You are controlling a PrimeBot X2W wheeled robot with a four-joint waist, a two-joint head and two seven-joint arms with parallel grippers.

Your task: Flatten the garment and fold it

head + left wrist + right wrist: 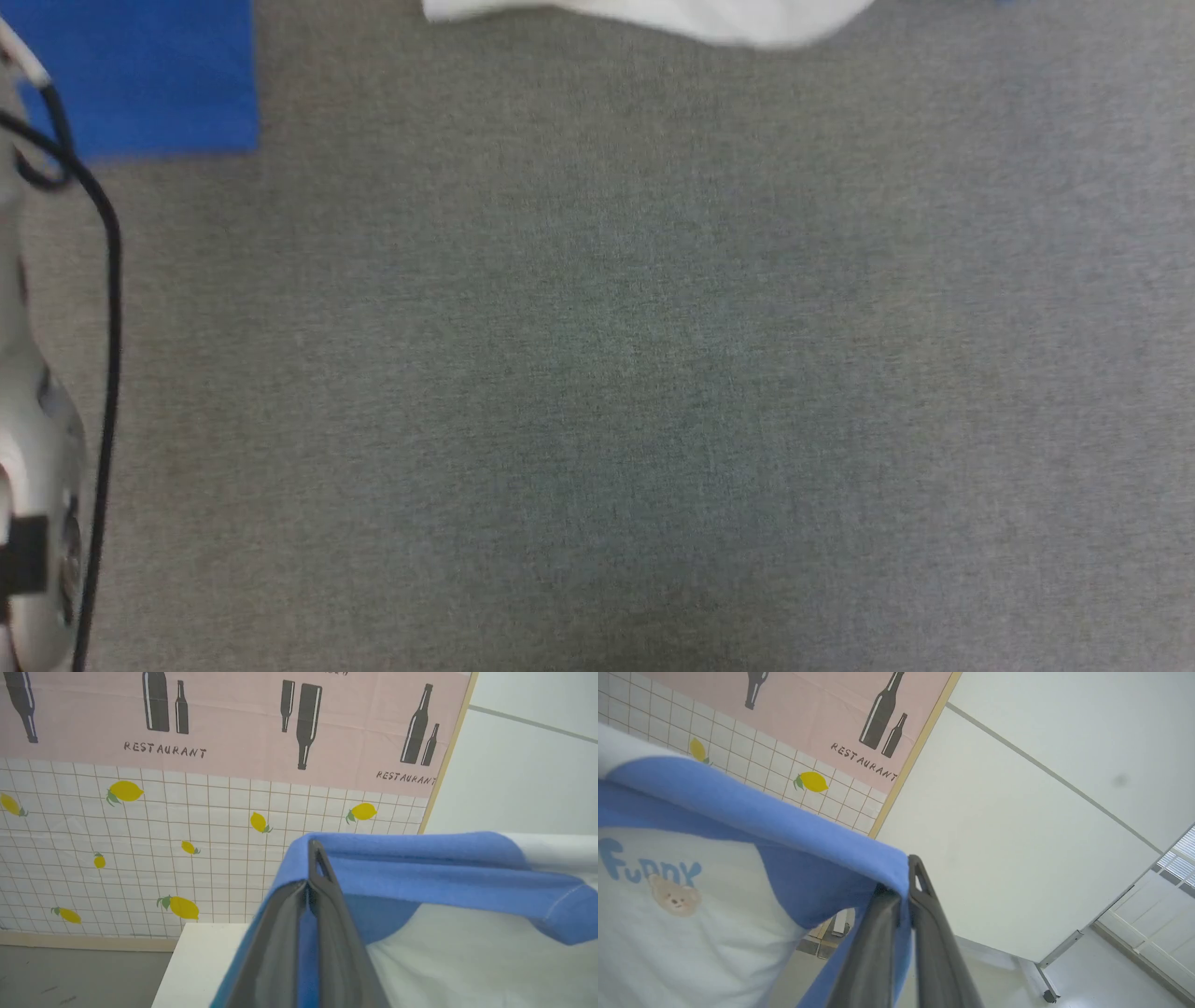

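Observation:
The garment (444,872) hangs in the air between my two grippers, white in the body with blue shoulders. My left gripper (309,884) is shut on blue cloth at one shoulder. My right gripper (906,891) is shut on blue cloth at the other shoulder; the blue "FUNNY" print and a small bear (672,896) face that camera. In the head view the garment's white hem (672,21) and a blue sleeve (140,75) dangle over the grey table (616,373) at its far side. My pale left forearm (37,439) with a black cable runs along that view's left edge.
Behind the garment stands a backdrop with a pink band of bottles (233,718) over a lemon-print grid (140,849). A white panel wall (1017,835) on wheeled feet stands to the right. A white tabletop corner (201,961) shows below the left gripper.

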